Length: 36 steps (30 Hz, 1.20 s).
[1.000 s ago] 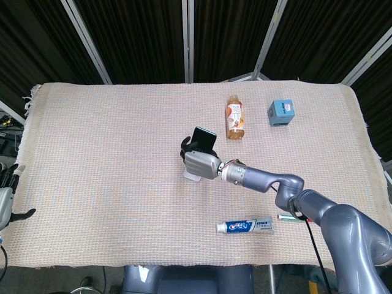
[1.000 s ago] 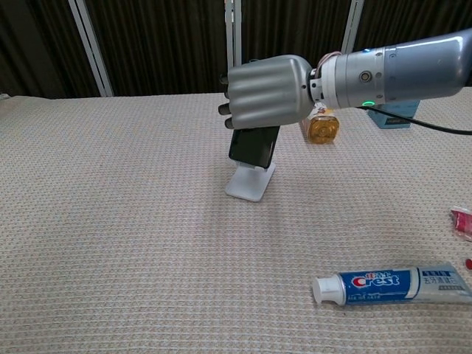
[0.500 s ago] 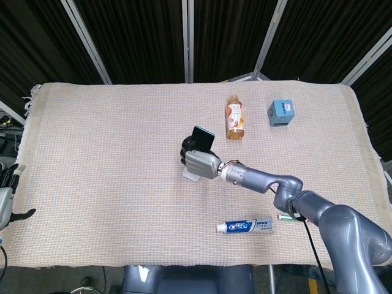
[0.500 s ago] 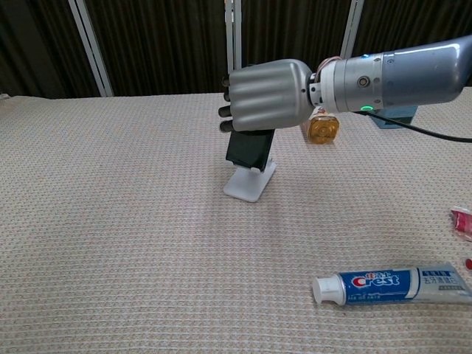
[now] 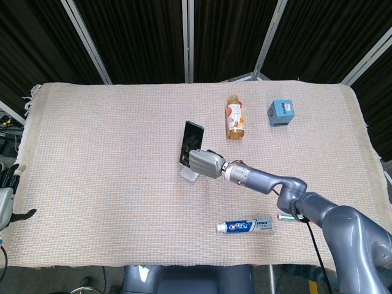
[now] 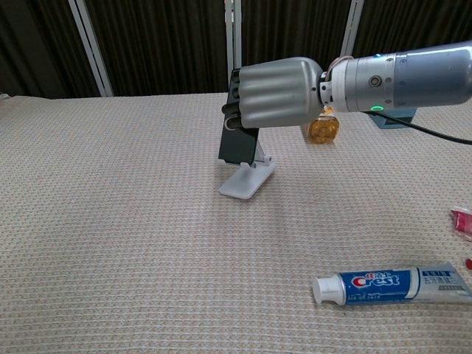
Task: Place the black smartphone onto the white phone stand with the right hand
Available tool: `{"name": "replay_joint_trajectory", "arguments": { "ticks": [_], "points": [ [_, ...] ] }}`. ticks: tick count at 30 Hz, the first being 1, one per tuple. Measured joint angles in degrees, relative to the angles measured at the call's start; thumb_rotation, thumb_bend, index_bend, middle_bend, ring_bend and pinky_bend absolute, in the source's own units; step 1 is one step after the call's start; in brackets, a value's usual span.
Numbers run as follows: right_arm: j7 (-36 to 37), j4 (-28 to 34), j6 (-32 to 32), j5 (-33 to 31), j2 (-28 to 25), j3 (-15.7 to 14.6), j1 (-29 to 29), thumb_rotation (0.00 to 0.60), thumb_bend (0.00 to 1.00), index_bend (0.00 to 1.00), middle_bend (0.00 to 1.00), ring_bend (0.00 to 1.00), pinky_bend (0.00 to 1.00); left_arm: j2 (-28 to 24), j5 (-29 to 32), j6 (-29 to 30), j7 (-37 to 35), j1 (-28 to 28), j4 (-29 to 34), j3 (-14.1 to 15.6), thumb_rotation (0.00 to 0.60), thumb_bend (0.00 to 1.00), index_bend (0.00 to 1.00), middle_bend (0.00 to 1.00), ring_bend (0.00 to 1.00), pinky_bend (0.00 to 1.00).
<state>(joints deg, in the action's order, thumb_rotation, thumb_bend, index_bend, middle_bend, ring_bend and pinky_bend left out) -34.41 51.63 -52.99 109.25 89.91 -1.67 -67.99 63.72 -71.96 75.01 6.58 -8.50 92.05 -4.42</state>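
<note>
The black smartphone (image 5: 190, 141) (image 6: 238, 141) stands nearly upright on the white phone stand (image 5: 189, 174) (image 6: 244, 181) near the middle of the table. My right hand (image 5: 204, 163) (image 6: 276, 93) grips the phone's upper part from the near side, its back toward the chest camera and its fingers wrapped around the phone's edge. The phone's lower edge sits at the stand's cradle. My left hand (image 5: 6, 199) hangs off the table's left edge, open and holding nothing; the chest view does not show it.
A lying amber drink bottle (image 5: 234, 117) (image 6: 323, 127) and a small blue box (image 5: 280, 113) are at the back right. A Crest toothpaste tube (image 5: 245, 226) (image 6: 391, 284) lies at the front right, with a small red item (image 6: 462, 221) beside it.
My right hand has turned and shifted slightly right, rotating the phone so its long side is upright in the head view. The stand has slid a little left with it.
</note>
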Motion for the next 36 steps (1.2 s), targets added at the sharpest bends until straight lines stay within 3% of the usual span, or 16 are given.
{"name": "replay_joint_trajectory", "arguments": {
  "ticks": [10, 17, 22, 24, 27, 29, 32, 36],
  "points": [
    [-0.3, 2.8, -2.4, -0.8, -3.7, -1.1, 3.2, 0.6, 0.28, 0.25, 0.16, 0.42, 0.39, -0.2, -1.2, 0.7, -0.2, 0.2, 0.6, 0.3, 0.6, 0.0, 0.0, 0.0, 0.0, 0.0],
    [-0.6, 7.5, -8.3, -1.6, -8.4, -0.7, 6.6, 0.6, 0.27, 0.21, 0.14, 0.42, 0.39, -0.8, -2.9, 1.7, -0.9, 0.6, 1.7, 0.8, 0.6, 0.0, 0.0, 0.0, 0.0, 0.0],
    [-0.4, 13.4, -13.1, -3.5, -13.3, 0.4, 10.3, 0.6, 0.26, 0.08, 0.13, 0.42, 0.39, -1.4, -4.1, 2.3, -2.0, 0.9, 2.3, 1.0, 0.6, 0.0, 0.0, 0.0, 0.0, 0.0],
    [0.1, 16.6, -15.7, -5.3, -15.4, 1.0, 13.0, 0.6, 0.24, 0.06, 0.12, 0.42, 0.37, -1.6, -4.6, 2.6, -2.8, 1.0, 2.4, 1.1, 0.6, 0.0, 0.0, 0.0, 0.0, 0.0],
    [1.3, 21.0, -20.3, -8.3, -18.0, 1.6, 17.9, 0.6, 0.17, 0.04, 0.09, 0.4, 0.26, -1.8, -6.1, 3.4, -4.4, 1.2, 2.2, 1.2, 0.6, 0.0, 0.0, 0.0, 0.0, 0.0],
    [2.2, 23.5, -23.2, -10.1, -19.3, 1.7, 21.3, 0.6, 0.08, 0.03, 0.06, 0.34, 0.15, -1.8, -7.5, 4.2, -5.3, 1.4, 1.9, 1.4, 0.6, 0.0, 0.0, 0.0, 0.0, 0.0],
    [4.4, 28.5, -28.4, -13.8, -21.5, 1.8, 28.1, 0.6, 0.0, 0.0, 0.0, 0.18, 0.01, -1.6, -9.7, 5.7, -6.1, 1.7, 1.5, 1.8, 0.6, 0.0, 0.0, 0.0, 0.0, 0.0],
    [7.0, 35.0, -32.5, -18.7, -23.3, 1.0, 35.8, 0.6, 0.0, 0.0, 0.0, 0.02, 0.0, -1.2, -12.8, 8.2, -6.6, 2.3, 1.1, 2.3, 0.6, 0.0, 0.0, 0.0, 0.0, 0.0]
  ]
}}
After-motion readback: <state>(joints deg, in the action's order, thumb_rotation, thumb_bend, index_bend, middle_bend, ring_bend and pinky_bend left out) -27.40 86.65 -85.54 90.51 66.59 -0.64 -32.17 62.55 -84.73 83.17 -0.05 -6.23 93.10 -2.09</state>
